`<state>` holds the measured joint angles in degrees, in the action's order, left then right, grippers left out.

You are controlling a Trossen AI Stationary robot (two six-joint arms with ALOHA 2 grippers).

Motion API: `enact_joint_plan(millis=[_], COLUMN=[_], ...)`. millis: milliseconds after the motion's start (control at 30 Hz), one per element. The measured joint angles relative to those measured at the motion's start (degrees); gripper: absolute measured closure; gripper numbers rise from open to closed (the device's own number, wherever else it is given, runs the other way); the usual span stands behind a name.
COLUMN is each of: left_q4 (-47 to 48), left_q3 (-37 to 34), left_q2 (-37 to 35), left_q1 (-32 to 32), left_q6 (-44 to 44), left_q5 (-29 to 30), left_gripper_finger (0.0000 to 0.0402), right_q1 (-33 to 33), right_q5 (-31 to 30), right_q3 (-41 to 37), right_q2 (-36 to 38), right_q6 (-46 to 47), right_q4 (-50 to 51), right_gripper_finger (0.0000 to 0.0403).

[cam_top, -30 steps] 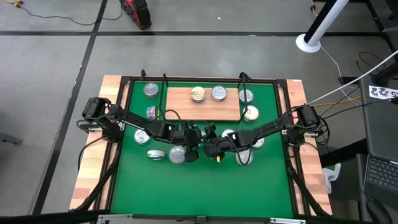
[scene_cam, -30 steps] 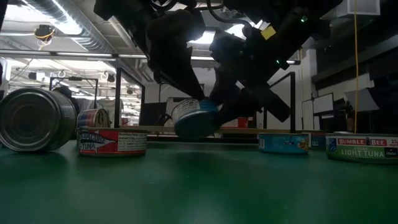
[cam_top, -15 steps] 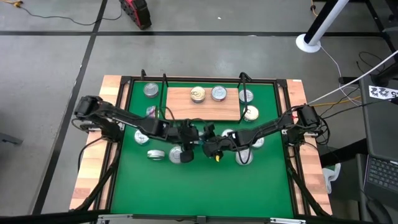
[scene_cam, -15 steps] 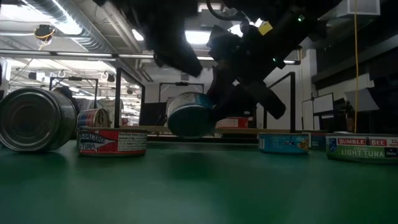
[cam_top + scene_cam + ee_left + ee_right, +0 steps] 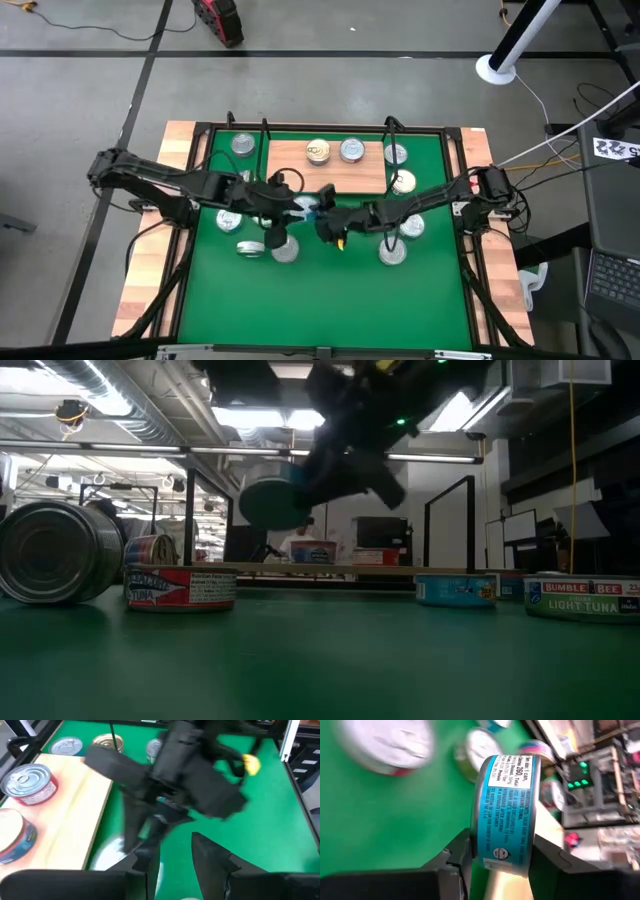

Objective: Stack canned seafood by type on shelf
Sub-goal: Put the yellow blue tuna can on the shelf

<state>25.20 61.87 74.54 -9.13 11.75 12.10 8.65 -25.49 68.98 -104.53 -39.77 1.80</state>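
Observation:
My right gripper point(image 5: 322, 212) is shut on a blue-labelled can point(image 5: 506, 805), which hangs in the air over the green mat, just near of the shelf point(image 5: 325, 167); the low view shows this can point(image 5: 268, 502) well above the mat. My left gripper point(image 5: 175, 852) stands open and empty just left of the can, facing the right gripper. The shelf is a wooden board with black wire posts, and two cans point(image 5: 351, 150) rest flat on its far part. More cans point(image 5: 285, 250) lie flat on the mat. My right gripper pinches the can between its two fingers, one finger point(image 5: 462, 855) on each flat round face, close to the rim. The blue side label point(image 5: 507, 845) faces back along the fingers. The can is tilted, lid up, lifted clear of the mat.
A large tin point(image 5: 55, 550) lies on its side at the mat's left, next to a flat red-labelled tin point(image 5: 180, 588). Flat tins point(image 5: 391, 254) sit on the mat's right half, and a gold-lidded one point(image 5: 403, 182) stands by the shelf's right end. A black frame borders the mat.
My left gripper has let go of the blue can and drawn back, up and toward the table's left edge. My right gripper, still shut on the can, has carried it up and toward the shelf; the can has risen well clear of the mat.

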Motion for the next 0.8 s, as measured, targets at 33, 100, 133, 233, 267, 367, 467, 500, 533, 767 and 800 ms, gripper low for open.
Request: enact_joint_plan(millis=[33,100,133,233,267,367,467,500,533,767,800], left_q4=[0.28,0.25,0.23,0.09,0.14,0.3,1.15,1.36,1.37,1.67,1.67], left_q3=[0.0,-0.02,-0.02,-0.02,-0.02,-0.04,-0.08,-0.09,-0.09,-0.09,-0.09], left_q2=[-0.55,-1.7,-2.17,-2.77,-2.77,-2.75,-2.64,-2.64,-2.64,-2.64,-2.64], left_q1=[0.0,0.0,0.0,0.01,0.01,0.02,0.04,0.04,0.04,0.04,0.04], left_q6=[-0.18,-0.31,-0.33,-0.36,-0.38,-0.38,-0.4,-0.4,-0.4,-0.44,-0.44], left_q5=[0.0,0.0,0.02,0.17,0.17,0.22,0.52,0.62,0.67,1.52,1.8], left_gripper_finger=[0.0298,0.03,0.0301,0.0302,0.0302,0.0302,0.0302,0.0302,0.0302,0.0302,0.0302], right_q1=[-0.96,-3.15,-4.3,-7.93,-9.13,-12.38,-15.04,-15.81,-16.58,-20.69,-21.09], right_q5=[0.06,1.24,2.37,7.05,8.67,12.05,13.7,13.7,13.96,14.82,15.27], right_q3=[0.21,0.41,0.41,0.41,0.41,0.43,0.45,0.43,0.43,0.42,0.43], right_q2=[0.01,0.0,0.0,-0.01,-0.38,-1.41,-3.29,-3.96,-4.74,-8.11,-8.41], right_q6=[-0.76,-2.1,-2.64,-3.02,-3.04,-3.1,-3.23,-3.61,-4.12,-4.16,-4.05], right_q4=[-0.94,-3.06,-4.16,-6.19,-7.36,-9.63,-12.9,-14.43,-15.79,-19.4,-19.45], right_gripper_finger=[0.0271,0.0271,0.0271,0.027,0.027,0.027,0.027,0.027,0.027,0.027,0.027])
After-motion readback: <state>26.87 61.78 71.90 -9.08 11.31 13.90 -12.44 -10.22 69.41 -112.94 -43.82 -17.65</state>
